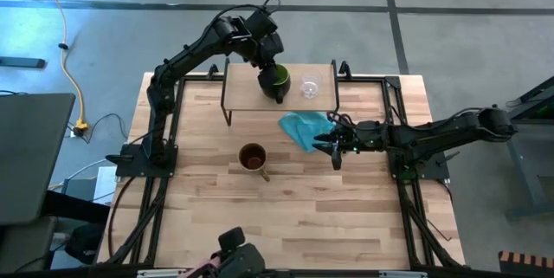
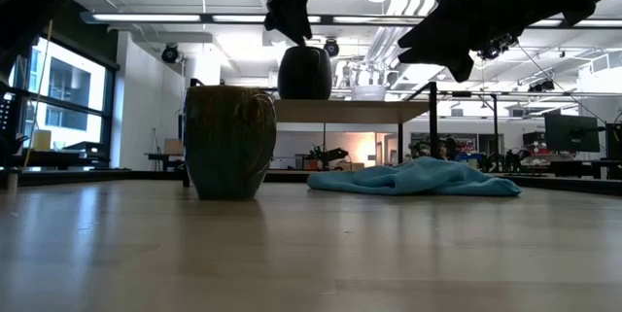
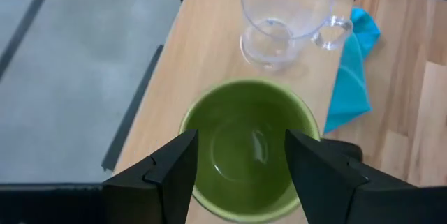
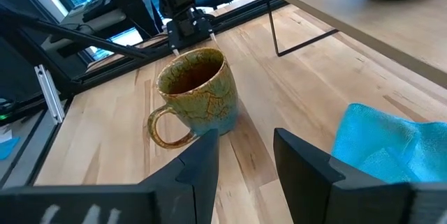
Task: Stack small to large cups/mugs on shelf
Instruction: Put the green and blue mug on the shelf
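The dark mug with green inside (image 3: 241,144) stands upright on the shelf (image 1: 242,92), and the small clear glass cup (image 3: 279,15) stands beside it toward the shelf's right end. My left gripper (image 1: 270,63) hangs open just above the dark mug's mouth, its fingers (image 3: 167,172) over either side of the rim; I see no touch. The tan-brown mug (image 1: 253,158) stands on the tabletop in front of the shelf, its handle toward the near edge. My right gripper (image 1: 333,145) waits open to its right, pointing at it (image 4: 195,88), nothing between its fingers.
A blue cloth (image 1: 301,126) lies crumpled on the table between the shelf and my right gripper. The shelf's thin black legs (image 4: 279,28) stand behind the tan-brown mug. Bare wood stretches from that mug to the table's near edge.
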You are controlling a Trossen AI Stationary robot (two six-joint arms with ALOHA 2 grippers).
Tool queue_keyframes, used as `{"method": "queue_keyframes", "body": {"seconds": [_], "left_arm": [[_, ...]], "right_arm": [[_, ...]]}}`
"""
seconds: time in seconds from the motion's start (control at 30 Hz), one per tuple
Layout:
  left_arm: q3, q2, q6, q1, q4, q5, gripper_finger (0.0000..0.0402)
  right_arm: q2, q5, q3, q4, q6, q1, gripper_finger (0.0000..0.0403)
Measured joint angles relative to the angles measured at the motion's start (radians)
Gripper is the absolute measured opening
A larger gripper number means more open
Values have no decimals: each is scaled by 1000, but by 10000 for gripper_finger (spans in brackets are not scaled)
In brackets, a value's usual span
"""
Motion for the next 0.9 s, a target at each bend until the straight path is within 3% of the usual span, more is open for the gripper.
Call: {"method": "queue_keyframes", "body": {"seconds": [0.3,0.63,0.9], "left_arm": [[0,-43,-19,1,-83,22,200],[0,-179,-95,3,-126,23,200],[0,-271,-181,2,-139,167,200]], "right_arm": [[0,-8,0,0,14,0,128],[0,-54,0,0,40,0,128],[0,-107,0,66,64,0,128]]}}
